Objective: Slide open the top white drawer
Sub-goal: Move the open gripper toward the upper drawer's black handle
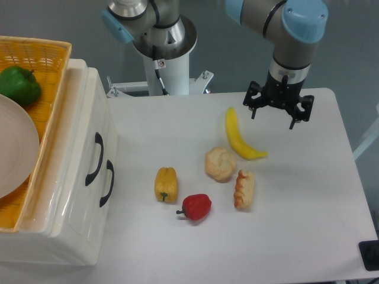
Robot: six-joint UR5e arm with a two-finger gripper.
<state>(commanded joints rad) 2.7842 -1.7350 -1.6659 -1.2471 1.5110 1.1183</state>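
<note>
The fixed camera is showing the tool (277,110) hanging above the far side of the bench (308,201), its fingers spread apart and gripping nothing; the top white drawer (89,148) is sitting shut in the cabinet at the left edge, well apart from the tool, its black handle (96,158) facing the food; the lower handle (108,183) is lying just beside it, so hooking the wrong one is a likely risk; the banana (240,141), bun (220,163) and yellow pepper (166,184) are lying between tool and cabinet, so a low sweep across could be knocking them; a glancing grip may be slipping off the curved handle.
</note>
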